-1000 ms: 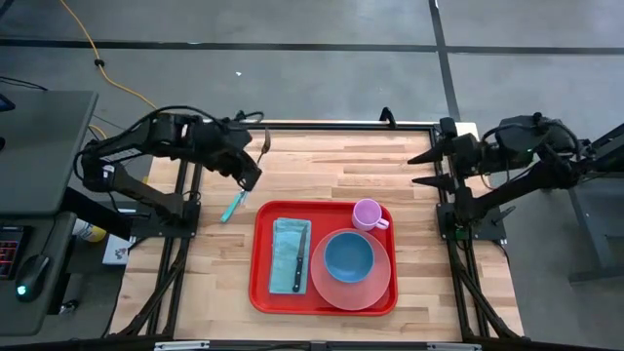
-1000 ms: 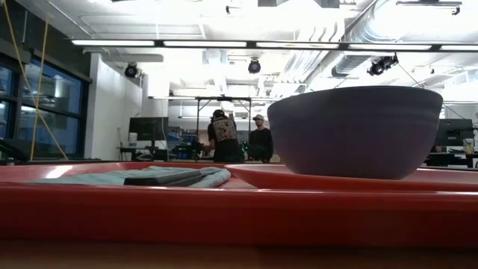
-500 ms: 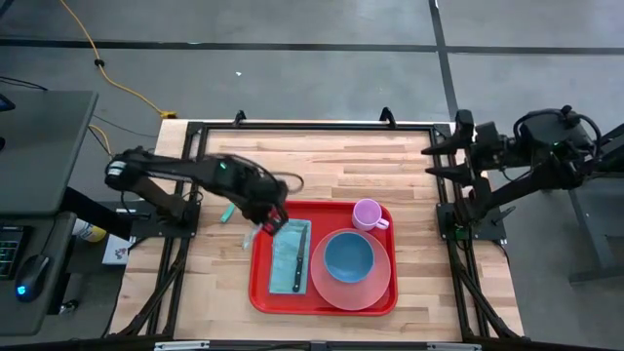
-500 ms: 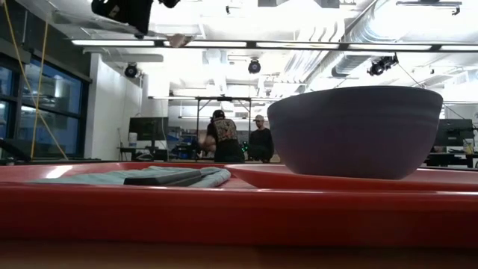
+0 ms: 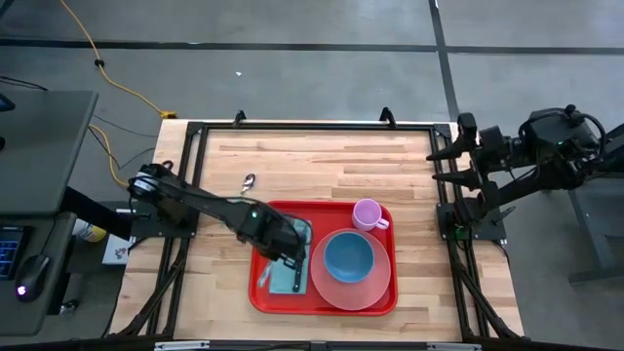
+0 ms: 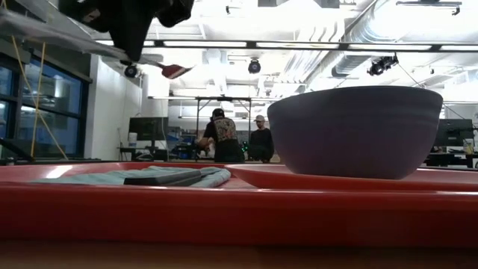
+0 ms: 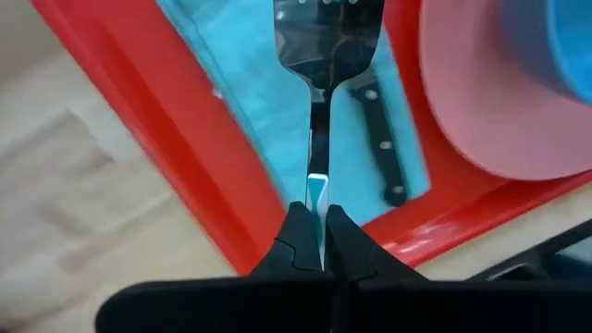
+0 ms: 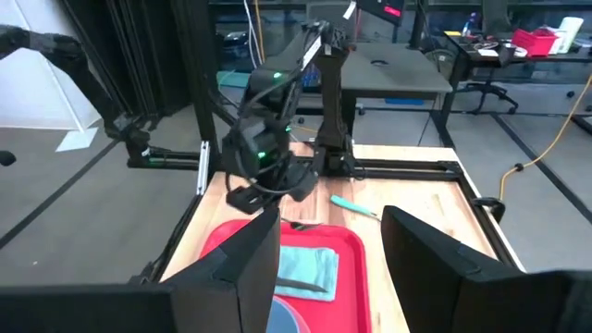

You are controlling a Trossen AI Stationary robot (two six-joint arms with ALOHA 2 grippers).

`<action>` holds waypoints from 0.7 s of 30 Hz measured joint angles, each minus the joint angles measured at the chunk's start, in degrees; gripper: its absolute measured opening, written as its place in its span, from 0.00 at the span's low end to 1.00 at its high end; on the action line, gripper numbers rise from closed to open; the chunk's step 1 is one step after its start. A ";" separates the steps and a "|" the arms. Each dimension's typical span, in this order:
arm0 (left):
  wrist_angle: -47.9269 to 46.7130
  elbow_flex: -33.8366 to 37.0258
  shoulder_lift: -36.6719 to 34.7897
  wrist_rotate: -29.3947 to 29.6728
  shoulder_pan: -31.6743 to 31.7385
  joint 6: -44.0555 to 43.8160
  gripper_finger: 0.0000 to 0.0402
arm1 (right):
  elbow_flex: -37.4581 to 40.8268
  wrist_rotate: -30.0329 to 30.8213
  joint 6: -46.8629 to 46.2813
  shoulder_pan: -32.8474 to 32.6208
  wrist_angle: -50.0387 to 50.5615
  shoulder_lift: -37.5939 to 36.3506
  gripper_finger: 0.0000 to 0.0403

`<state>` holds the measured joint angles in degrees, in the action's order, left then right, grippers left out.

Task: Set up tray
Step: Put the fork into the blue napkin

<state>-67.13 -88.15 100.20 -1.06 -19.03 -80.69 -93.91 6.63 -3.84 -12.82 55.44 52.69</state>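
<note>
Left gripper [image 7: 316, 242]: seen closed narrowly on the teal-tipped handle of a metal fork [image 7: 326, 55], held over the left part of the tray.
Fork axis: the handle runs straight out from the fingers [image 7: 294, 242], tines leading; it is aligned roughly along the napkin's long side, parallel to the knife.
Spoon [image 5: 249, 181]: left lying on the bare wood, beyond the tray's far left corner, apart from it.
Tray [image 5: 261, 292]: red, rectangular, placed at the table's centre toward the near edge; the left arm is clearly the nearer one.
Napkin [image 7: 248, 104]: teal, folded, laid in the tray directly below the fork.
Knife [image 7: 381, 139]: black-handled, resting on the napkin's plate-side edge.
Cup [image 5: 367, 213]: pink, stood at the tray's far right corner.
Plate and bowl: a pink plate [image 5: 372, 288] with a blue bowl [image 5: 348, 257] set on it.
Right gripper [image 8: 328, 268]: parked at the table's right edge, fingers partly open, nothing held.
Writing: none can be read.
</note>
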 joint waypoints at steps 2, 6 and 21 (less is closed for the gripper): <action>1.82 -0.16 1.21 0.30 -1.03 -4.58 0.03 | 0.00 -0.05 0.13 0.00 0.21 -0.42 0.42; 1.27 -0.07 4.22 0.36 -2.20 -10.84 0.03 | 0.00 -1.15 0.25 0.00 0.37 -1.04 0.42; 4.09 0.03 14.40 1.28 0.04 -13.56 0.03 | 0.00 -3.10 1.11 0.00 1.11 -3.41 0.42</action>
<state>-63.05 -88.12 114.60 0.22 -18.99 -94.26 -93.91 3.53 -2.74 -12.82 56.55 49.28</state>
